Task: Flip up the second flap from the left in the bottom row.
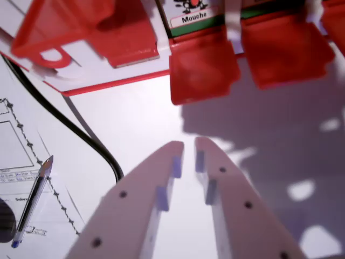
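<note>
The claw [188, 154] is nearly closed, with a thin gap between its tips, and holds nothing. It sits a little way below the red flaps. I think it is lining up, so next it must reach up and get under a flap's [204, 70] edge. From left: a pen [32, 200] on paper, a black cable [64, 121], then the white table [280, 156] with shadows.
</note>
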Robot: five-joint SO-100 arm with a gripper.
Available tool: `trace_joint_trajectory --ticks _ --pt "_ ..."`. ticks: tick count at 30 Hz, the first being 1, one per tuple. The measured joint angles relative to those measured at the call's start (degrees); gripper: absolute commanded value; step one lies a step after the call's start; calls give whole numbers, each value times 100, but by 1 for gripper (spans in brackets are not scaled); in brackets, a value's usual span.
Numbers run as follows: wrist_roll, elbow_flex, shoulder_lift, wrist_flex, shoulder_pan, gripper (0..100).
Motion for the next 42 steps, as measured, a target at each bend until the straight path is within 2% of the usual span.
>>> trace_joint_trajectory --ticks 17,25,32,42 --pt "0 -800 -923 -9 9 2" --pt "0 -1195 -1151 -237 149 2" --pt "-123 -1600 -1336 -246 141 2" --pt "-308 -1626 -1406 -571 264 2"
